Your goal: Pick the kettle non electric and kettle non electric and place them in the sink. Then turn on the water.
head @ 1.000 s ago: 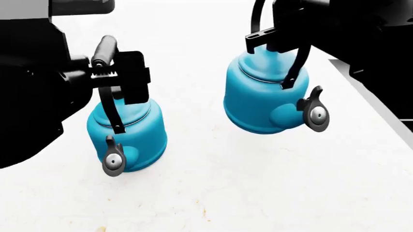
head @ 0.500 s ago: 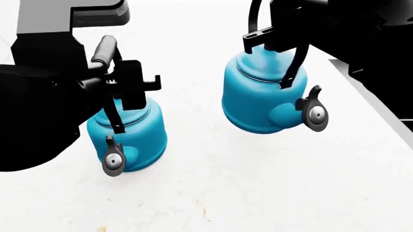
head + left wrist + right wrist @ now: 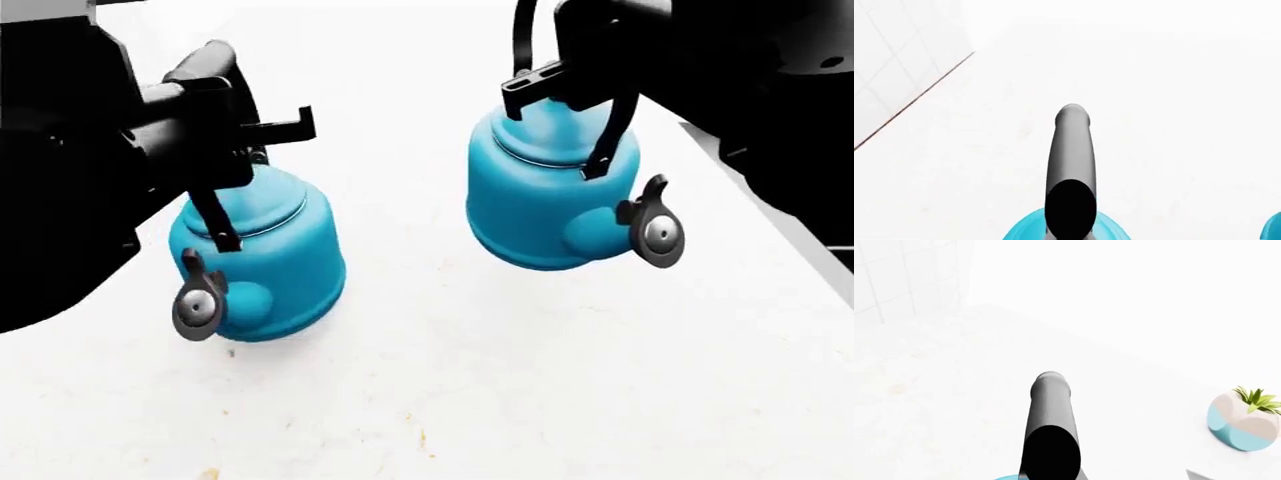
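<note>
Already each turquoise kettle hangs by its black handle over the white counter: left gripper point(image 3: 220, 105) clamps the left kettle point(image 3: 260, 255), right gripper point(image 3: 574, 85) the right kettle point(image 3: 547, 200). Held at the handle, either may swing and slip, or clip the sink rim near the counter's right edge.

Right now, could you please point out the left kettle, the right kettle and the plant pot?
Left kettle point(image 3: 274, 262): head view, on its turquoise body.
Right kettle point(image 3: 534, 205): head view, on its turquoise body.
Plant pot point(image 3: 1239, 426): right wrist view, on its side wall.
</note>
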`<state>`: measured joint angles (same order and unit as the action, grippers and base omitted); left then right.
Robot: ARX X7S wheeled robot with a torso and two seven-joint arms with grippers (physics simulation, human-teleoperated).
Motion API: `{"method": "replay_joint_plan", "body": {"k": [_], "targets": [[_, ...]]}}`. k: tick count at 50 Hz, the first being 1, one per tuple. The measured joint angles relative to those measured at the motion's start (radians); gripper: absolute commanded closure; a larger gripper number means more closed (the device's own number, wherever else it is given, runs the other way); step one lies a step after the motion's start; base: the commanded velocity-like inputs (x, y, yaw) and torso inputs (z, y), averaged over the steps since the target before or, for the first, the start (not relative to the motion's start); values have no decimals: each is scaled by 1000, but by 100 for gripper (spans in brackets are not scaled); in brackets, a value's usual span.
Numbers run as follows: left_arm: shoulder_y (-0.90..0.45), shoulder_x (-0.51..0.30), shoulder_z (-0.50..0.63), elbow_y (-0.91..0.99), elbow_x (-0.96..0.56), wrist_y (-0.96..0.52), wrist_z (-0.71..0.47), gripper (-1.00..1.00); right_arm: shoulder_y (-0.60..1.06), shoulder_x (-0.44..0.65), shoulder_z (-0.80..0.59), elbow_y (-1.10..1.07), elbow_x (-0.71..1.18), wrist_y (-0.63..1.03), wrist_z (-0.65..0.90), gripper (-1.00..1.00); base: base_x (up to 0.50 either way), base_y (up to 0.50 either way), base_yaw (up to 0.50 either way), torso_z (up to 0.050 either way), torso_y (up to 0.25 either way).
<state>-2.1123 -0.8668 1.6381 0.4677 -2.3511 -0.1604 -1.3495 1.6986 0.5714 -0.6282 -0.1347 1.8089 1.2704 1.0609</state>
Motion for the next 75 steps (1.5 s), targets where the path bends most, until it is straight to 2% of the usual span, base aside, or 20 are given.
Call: {"method": "replay_joint_plan", "body": {"k": [34, 75], "targets": [[-106, -59, -122, 26, 115, -43, 67, 100, 53, 74, -4, -38, -11, 7, 50, 100, 0, 0, 0, 1, 2], [-80, -60, -179, 29, 128, -71, 59, 100, 78, 109, -24, -54, 25, 3, 81, 100, -110, -500, 0, 1, 2]]}}
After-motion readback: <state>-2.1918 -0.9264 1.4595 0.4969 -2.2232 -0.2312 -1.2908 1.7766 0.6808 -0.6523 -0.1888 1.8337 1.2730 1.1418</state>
